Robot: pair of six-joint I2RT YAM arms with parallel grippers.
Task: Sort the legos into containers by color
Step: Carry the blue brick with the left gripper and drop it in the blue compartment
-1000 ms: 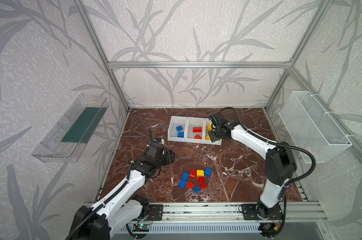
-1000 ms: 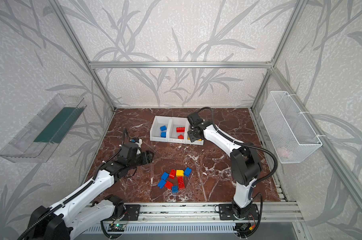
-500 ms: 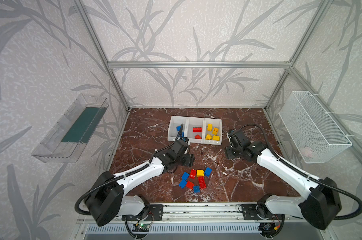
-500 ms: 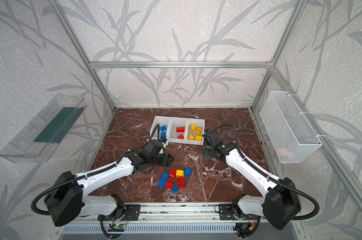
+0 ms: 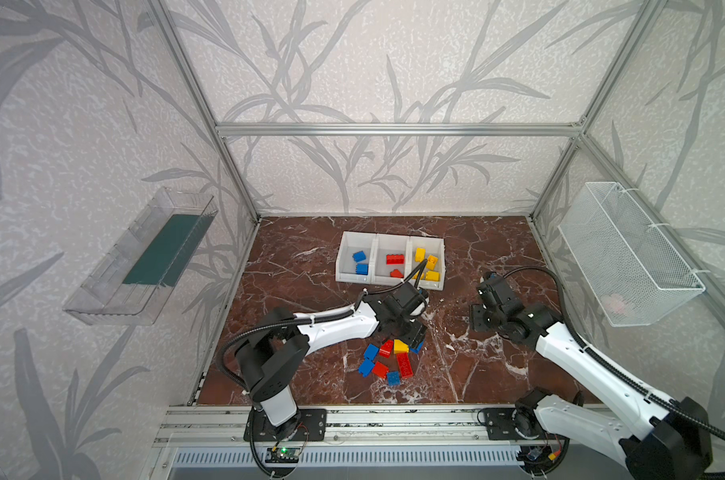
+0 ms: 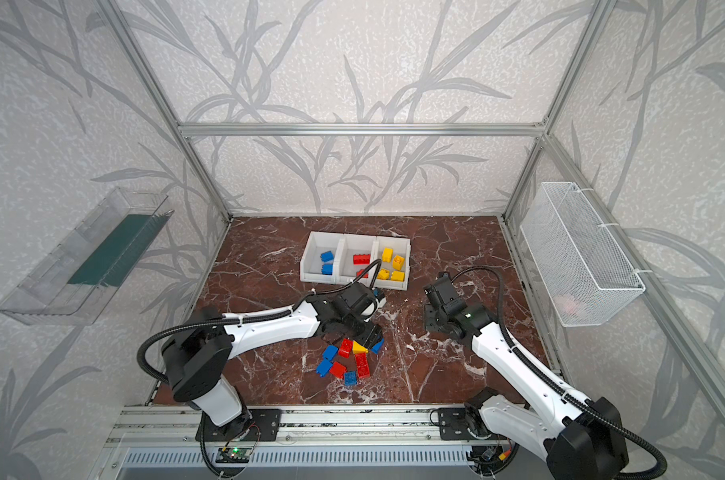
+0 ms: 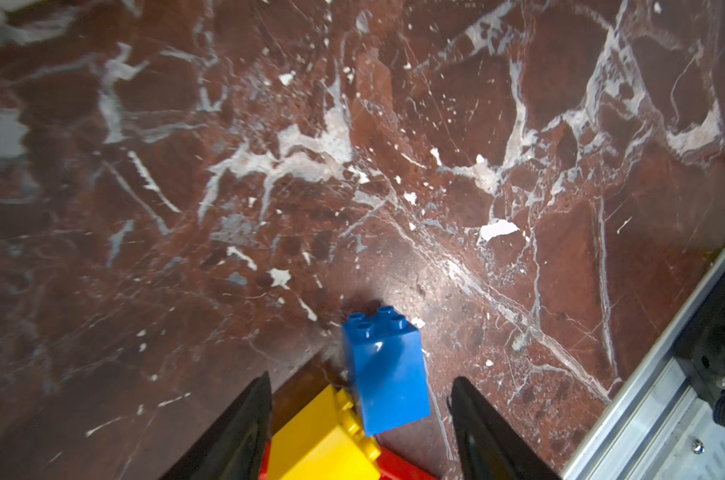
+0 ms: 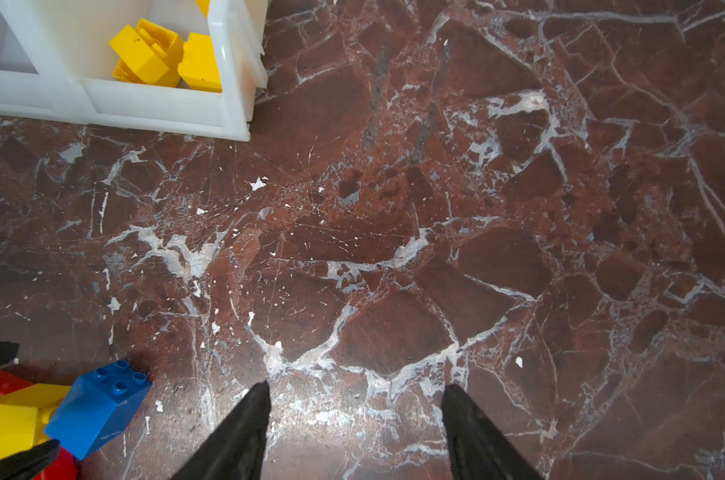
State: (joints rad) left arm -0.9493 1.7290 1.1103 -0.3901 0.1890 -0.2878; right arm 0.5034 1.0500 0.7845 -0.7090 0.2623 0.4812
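Several loose red, blue and yellow legos (image 5: 387,359) (image 6: 348,359) lie in a pile on the marble floor near the front. The containers (image 5: 344,257) (image 6: 306,262), three joined white bins at the back, hold blue legos (image 5: 359,262), red legos (image 5: 394,259) and yellow legos (image 5: 429,262). My left gripper (image 5: 414,336) (image 7: 358,386) is open, low over the pile's far right corner. A blue brick (image 7: 383,370) and a yellow brick (image 7: 323,440) lie between its fingers, untouched. My right gripper (image 5: 477,322) (image 8: 356,390) is open over bare floor, right of the pile.
A clear tray (image 5: 144,257) hangs on the left wall and a white wire basket (image 5: 626,253) on the right wall. An aluminium rail (image 5: 352,419) runs along the front edge. The left arm's cable (image 5: 414,270) arcs over the front of the bins.
The left arm swung from the left of the floor to the pile. The right gripper left the yellow bin and drew back to the right of the floor.
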